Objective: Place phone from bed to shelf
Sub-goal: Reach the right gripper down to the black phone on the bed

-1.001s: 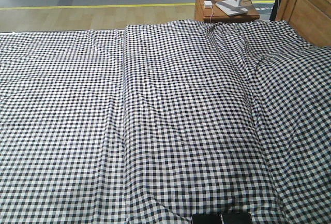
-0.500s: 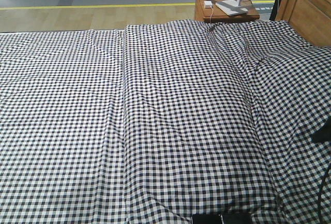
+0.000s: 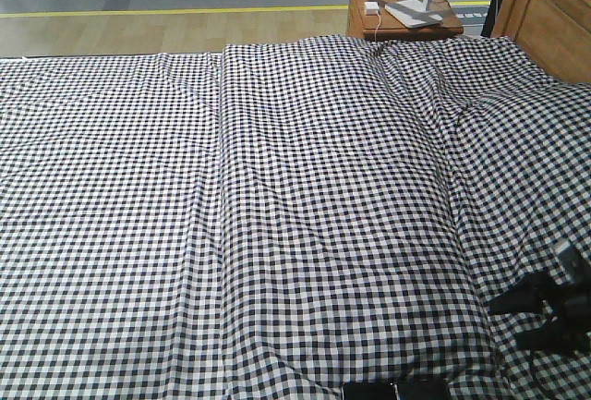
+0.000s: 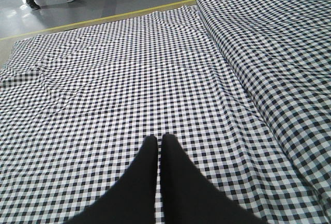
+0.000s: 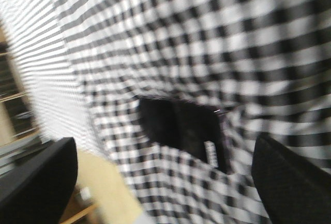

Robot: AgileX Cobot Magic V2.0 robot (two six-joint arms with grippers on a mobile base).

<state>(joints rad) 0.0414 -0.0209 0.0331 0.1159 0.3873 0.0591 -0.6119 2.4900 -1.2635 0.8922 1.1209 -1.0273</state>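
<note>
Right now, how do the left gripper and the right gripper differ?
The left gripper is shut, fingers together; the right gripper is open, fingers wide apart. The left gripper faces only the checked sheet of the bed; the right gripper frames the phone lying on that sheet. Both have black fingers and hold nothing.

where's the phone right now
The phone lies on the bed at the front view's bottom edge, right of centre, left of the right end effector.
</note>
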